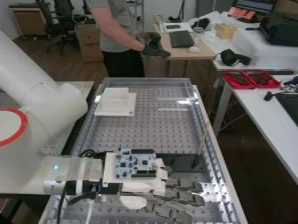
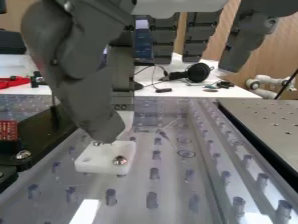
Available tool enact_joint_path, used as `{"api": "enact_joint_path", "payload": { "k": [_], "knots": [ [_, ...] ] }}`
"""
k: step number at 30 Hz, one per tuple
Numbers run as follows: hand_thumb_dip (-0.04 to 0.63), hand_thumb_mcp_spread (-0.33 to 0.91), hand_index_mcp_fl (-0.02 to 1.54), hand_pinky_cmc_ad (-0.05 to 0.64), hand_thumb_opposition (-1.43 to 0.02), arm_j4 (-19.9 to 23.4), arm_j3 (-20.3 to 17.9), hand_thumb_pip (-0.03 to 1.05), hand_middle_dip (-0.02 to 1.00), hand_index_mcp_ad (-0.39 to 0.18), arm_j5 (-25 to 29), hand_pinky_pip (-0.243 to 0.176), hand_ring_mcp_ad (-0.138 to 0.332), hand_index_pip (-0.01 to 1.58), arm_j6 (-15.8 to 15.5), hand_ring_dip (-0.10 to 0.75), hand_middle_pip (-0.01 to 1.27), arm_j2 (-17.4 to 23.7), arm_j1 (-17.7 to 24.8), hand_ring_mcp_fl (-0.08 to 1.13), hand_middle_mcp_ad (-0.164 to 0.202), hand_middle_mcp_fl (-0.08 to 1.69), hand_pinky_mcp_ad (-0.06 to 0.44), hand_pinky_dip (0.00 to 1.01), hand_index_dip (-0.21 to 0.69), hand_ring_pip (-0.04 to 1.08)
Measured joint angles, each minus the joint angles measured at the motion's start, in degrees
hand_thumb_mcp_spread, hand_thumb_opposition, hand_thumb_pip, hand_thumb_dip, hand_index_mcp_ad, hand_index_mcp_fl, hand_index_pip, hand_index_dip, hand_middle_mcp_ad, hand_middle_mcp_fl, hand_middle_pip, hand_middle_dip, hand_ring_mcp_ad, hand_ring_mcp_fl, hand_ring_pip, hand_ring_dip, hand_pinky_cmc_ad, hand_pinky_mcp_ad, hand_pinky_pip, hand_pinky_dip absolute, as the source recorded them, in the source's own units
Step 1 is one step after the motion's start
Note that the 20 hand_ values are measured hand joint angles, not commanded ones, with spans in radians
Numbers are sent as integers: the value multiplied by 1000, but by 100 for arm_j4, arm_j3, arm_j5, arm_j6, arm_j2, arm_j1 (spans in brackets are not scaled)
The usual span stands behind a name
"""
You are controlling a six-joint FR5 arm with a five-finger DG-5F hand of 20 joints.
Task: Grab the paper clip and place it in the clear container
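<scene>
Fingers (image 2: 196,37) are hanging open and empty over the counter (image 2: 153,177); the grasp is apparently pending, calling for a fine pinch on the paper clip.

We note the worktop (image 1: 133,135): clear, smooth plastic over a perforated surface, glossy, with bright glare streaks. The robot arm (image 1: 40,100) looks smooth, with a soft sheen; the hand (image 1: 183,198) reads matt, like hard plastic. White mounting block (image 2: 100,156) — smooth plastic, low gloss, set with shiny metal screws (image 2: 120,160). We record brushed-looking, dull metal on the perforated plate (image 2: 266,118), and wood-grain panelling (image 2: 286,47) — satin at most.
</scene>
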Motion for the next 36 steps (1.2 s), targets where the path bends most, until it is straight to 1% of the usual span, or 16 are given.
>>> {"api": "enact_joint_path", "payload": {
  "k": [4,7,9,14,16,18,21,22,24,25,27,29,31,34,36],
  "knots": [
    [284,442,421,312,-944,-1,-2,691,175,-168,6,-93,117,1536,-5,86,124,0,1,0,79,24,265,332,35,91],
    [284,464,429,312,-955,-2,-1,681,175,-164,8,-93,117,1539,-4,86,124,1,1,0,79,40,262,330,49,91],
    [284,457,436,312,-955,3,-5,674,175,-168,9,-93,117,1539,6,86,124,4,3,0,79,42,265,330,49,93],
    [284,464,454,312,-970,90,-57,674,175,-164,21,-93,117,1545,140,86,126,29,12,0,79,44,262,330,49,89],
    [284,459,489,312,-976,142,-85,672,176,-164,21,-93,117,1527,223,94,126,45,15,0,79,42,262,330,49,99],
    [284,457,483,316,-974,211,-119,672,175,-164,23,-89,117,1525,325,94,122,69,15,0,79,58,265,330,45,99],
    [281,457,515,316,-974,382,-191,672,175,-164,34,-93,117,1510,609,94,126,147,13,0,79,84,265,330,45,96],
    [284,457,515,316,-974,414,-204,672,175,-164,35,-89,117,1510,659,94,126,163,13,0,79,98,265,333,45,96],
    [281,463,546,316,-979,594,-293,670,175,-164,39,-89,117,1470,900,94,127,269,11,0,82,96,265,330,37,96],
    [281,457,562,316,-988,632,-320,670,175,-166,39,-89,117,1468,942,91,127,298,11,0,82,120,265,330,37,96],
    [281,463,564,316,-1000,819,-473,670,175,-166,40,-89,117,1452,1115,94,127,462,15,0,82,120,265,328,30,96],
    [281,463,581,316,-1000,970,-621,670,175,-164,46,-75,117,1436,1247,94,127,619,26,0,82,120,265,332,33,96],
    [281,463,581,312,-998,1133,-795,670,175,-166,63,-75,119,1440,1391,91,127,807,48,0,75,122,265,332,33,96],
    [281,457,583,316,-1004,1367,-1079,670,175,-166,129,-75,117,1431,1601,94,127,1116,116,0,75,119,265,333,24,99],
    [284,463,621,316,-1014,1516,-1293,661,175,-168,204,-75,117,1407,1743,94,127,1358,201,0,73,131,265,316,24,99]
  ]
}}
